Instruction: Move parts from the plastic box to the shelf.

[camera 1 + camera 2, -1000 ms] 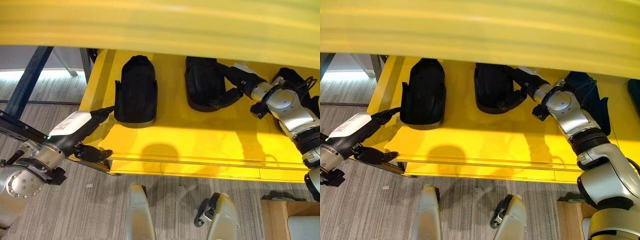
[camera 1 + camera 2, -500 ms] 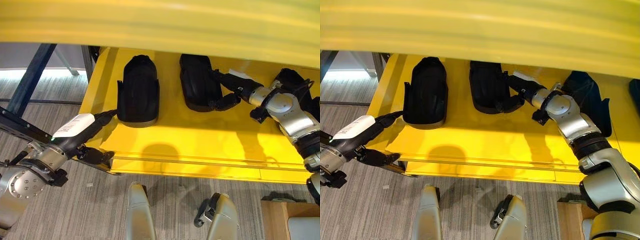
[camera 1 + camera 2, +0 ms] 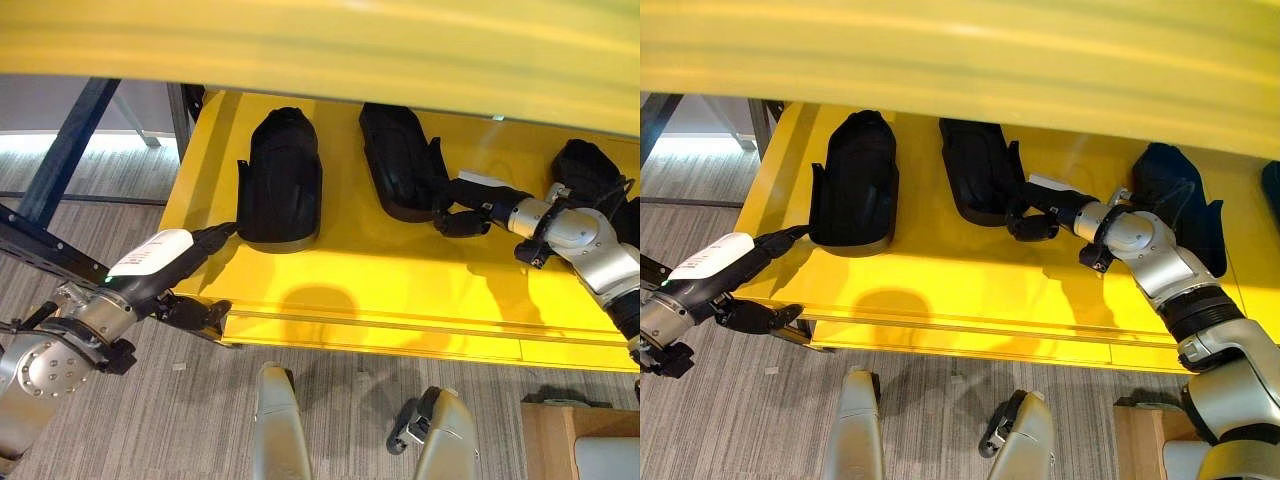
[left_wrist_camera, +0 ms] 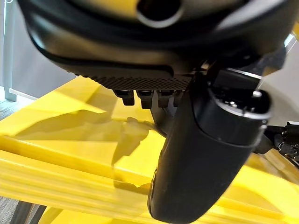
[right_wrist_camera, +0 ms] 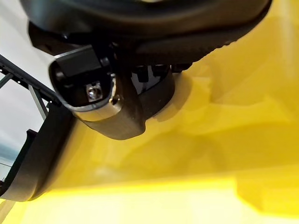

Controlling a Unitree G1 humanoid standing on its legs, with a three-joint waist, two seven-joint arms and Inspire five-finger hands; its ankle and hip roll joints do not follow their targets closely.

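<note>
A: Where is the right hand (image 3: 1032, 218)?

B: It is over the yellow shelf (image 3: 970, 285), just beside the middle black part (image 3: 980, 170). Its fingers are open, and they hold nothing. The hand sits by the near right edge of that part. I cannot tell if a finger touches the part.

A: And the left hand (image 3: 195, 312)?

B: It is low at the front left corner of the shelf. Its dark fingers are open by the front edge of the shelf there, so it is not gripping the edge. Its back has a white cover (image 3: 150, 252), and that points up toward the left black part (image 3: 280, 178).

A: How many black parts are on the shelf?

B: I see 4. The left one lies flat near the left side, with its round end pointing to the back. The middle one lies next to it, a bit apart, tilted a little. The 3rd black part (image 3: 1170, 200) is far to the right, behind the right arm, and the 4th just shows past it.

A: What else is there?

B: A dark blue metal frame (image 3: 60, 165) stands left of the shelf. The floor (image 3: 330, 420) below is grey carpet. A brown box corner (image 3: 550, 440) shows at the lower right.
</note>
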